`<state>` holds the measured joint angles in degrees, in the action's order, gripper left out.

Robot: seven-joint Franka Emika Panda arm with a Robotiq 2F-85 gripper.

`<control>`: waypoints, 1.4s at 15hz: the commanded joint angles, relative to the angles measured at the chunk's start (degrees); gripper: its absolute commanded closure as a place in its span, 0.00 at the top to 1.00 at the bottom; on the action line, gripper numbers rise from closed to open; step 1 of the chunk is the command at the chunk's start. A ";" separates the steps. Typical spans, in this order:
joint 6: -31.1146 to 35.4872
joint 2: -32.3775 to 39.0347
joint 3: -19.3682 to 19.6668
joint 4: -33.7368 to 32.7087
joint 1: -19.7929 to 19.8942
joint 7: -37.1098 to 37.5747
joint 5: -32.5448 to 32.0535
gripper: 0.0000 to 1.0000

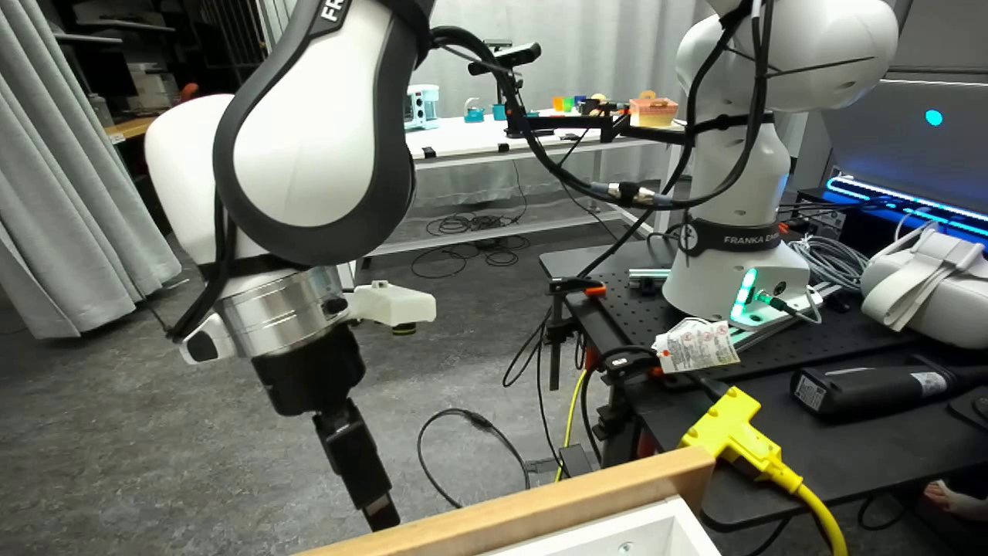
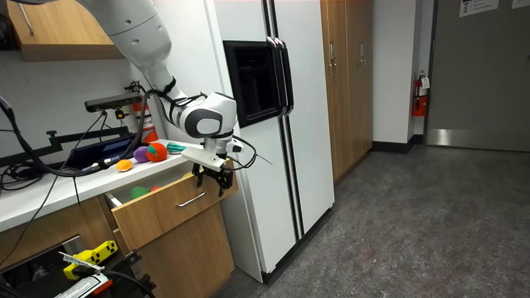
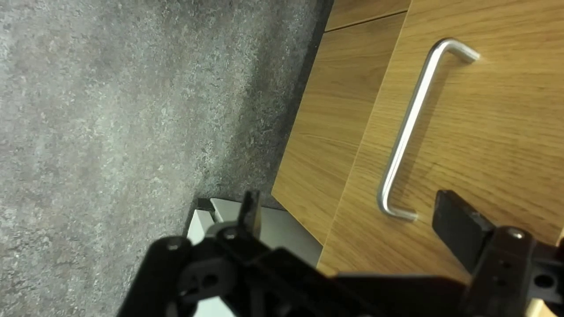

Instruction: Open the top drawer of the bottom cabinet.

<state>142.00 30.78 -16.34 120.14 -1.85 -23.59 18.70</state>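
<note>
The top drawer (image 2: pixel 165 210) is pulled partly out under the white counter in an exterior view. Its wood front and white inner wall (image 1: pixel 617 533) show at the bottom of an exterior view. A silver bar handle (image 2: pixel 191 199) is on its front and shows whole in the wrist view (image 3: pixel 410 123). My gripper (image 2: pixel 211 183) is open and empty at the drawer front, beside the handle's end toward the fridge. In the wrist view the open fingers (image 3: pixel 352 215) appear on either side of that end, not gripping it; their depth is unclear. The fingertips are low in an exterior view (image 1: pixel 384 513).
Green (image 2: pixel 139 191), red and yellow items lie in the drawer. Toy fruit (image 2: pixel 157 152) sits on the counter (image 2: pixel 91 184). The white fridge (image 2: pixel 265 174) stands close beside the drawer. A yellow power splitter (image 1: pixel 733 432) lies on the black robot table near the drawer's corner.
</note>
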 commanded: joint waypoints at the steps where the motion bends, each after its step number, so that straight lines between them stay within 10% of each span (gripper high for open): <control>1: -0.02 0.19 -0.47 -0.10 0.46 0.34 -0.46 1.00; 17: 0.39 -4.31 -6.15 -9.87 -3.92 -2.58 -2.79 1.00; 19: 0.13 -3.33 -8.24 -10.69 -3.56 -5.82 -1.73 0.73; 21: 0.23 -1.99 -10.25 -11.08 -3.22 -9.36 -0.60 0.68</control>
<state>142.30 27.04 -24.20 110.20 -5.72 -27.17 15.96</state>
